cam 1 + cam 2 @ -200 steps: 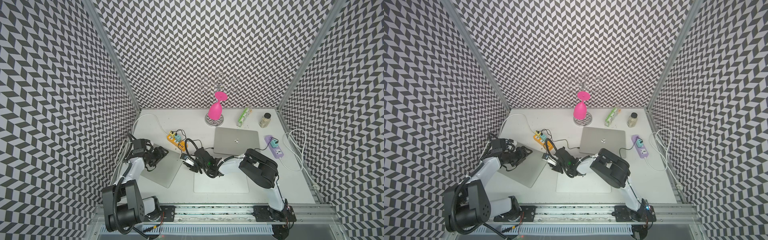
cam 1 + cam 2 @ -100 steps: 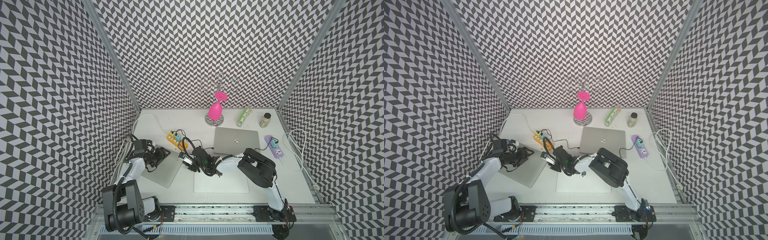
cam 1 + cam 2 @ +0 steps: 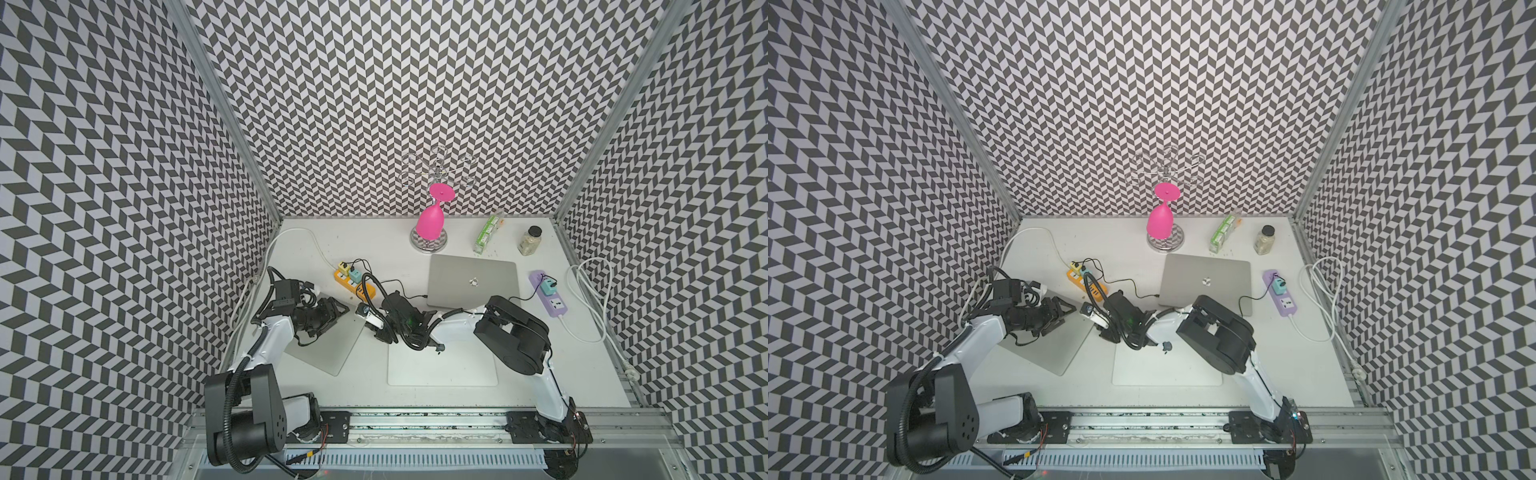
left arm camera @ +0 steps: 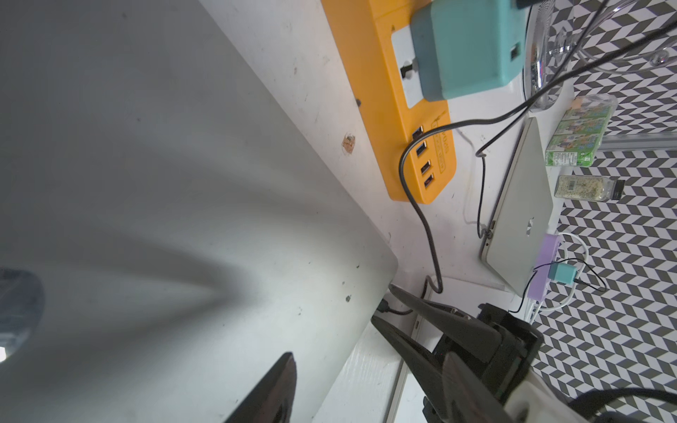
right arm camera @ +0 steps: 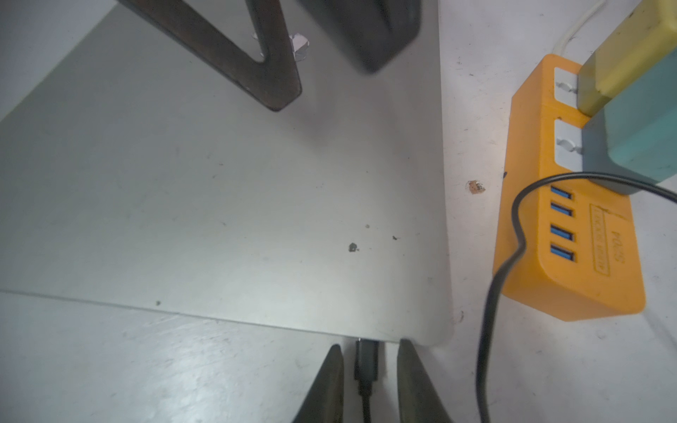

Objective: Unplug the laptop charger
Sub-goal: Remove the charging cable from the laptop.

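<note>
Left fingers (image 5: 282, 84) spread wide, right fingers (image 5: 329, 384) narrowly apart

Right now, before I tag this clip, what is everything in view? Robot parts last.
left laptop: 1, silver, closed, front left
back laptop: 1, silver, closed, centre back
flat slab: 1, white, front centre
orange power strip: 1, orange, behind left laptop
purple power strip: 1, purple, right
yellow adapter: 1, yellow, on orange power strip
teal adapters: 2, teal, one per strip
charger plug: 1, black, at left laptop's edge
stemmed glass: 1, pink, inverted on rack
rack: 1, chrome, back centre
carton: 1, green, back right
jar: 1, clear, back right
white cables: 2, white, both sides
left gripper: 1, black, open over left laptop
right gripper: 1, black, open, astride charger plug
</note>
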Motion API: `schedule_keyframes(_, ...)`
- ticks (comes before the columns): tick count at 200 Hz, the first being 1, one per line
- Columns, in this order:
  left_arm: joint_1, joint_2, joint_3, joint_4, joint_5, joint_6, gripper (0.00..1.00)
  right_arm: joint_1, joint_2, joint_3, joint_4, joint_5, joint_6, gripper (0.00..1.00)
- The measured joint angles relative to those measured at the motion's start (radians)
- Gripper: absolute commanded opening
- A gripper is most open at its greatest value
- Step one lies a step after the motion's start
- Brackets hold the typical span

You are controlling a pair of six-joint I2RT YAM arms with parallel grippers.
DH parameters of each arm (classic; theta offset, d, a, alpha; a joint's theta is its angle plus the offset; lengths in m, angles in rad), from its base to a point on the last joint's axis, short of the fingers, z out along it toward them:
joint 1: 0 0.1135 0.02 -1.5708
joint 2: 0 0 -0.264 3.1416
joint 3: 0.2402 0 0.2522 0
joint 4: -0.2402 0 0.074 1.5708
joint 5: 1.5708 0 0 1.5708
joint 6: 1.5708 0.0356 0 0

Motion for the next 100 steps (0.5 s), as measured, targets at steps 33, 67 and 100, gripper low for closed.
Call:
schedule_keyframes(33,0.000,-0.010,0.000,-0.008,0.000,0.000,0.65,-0.001,0.002,0.017,-0.033,0.000,0.013,0.23)
schedule_keyframes(67,0.000,-0.010,0.000,-0.012,0.000,0.000,0.65,-0.002,0.002,0.028,-0.052,0.001,0.031,0.21)
schedule_keyframes(100,0.000,-0.010,0.000,-0.015,0.000,0.000,0.65,-0.003,0.003,0.035,-0.064,0.002,0.044,0.20)
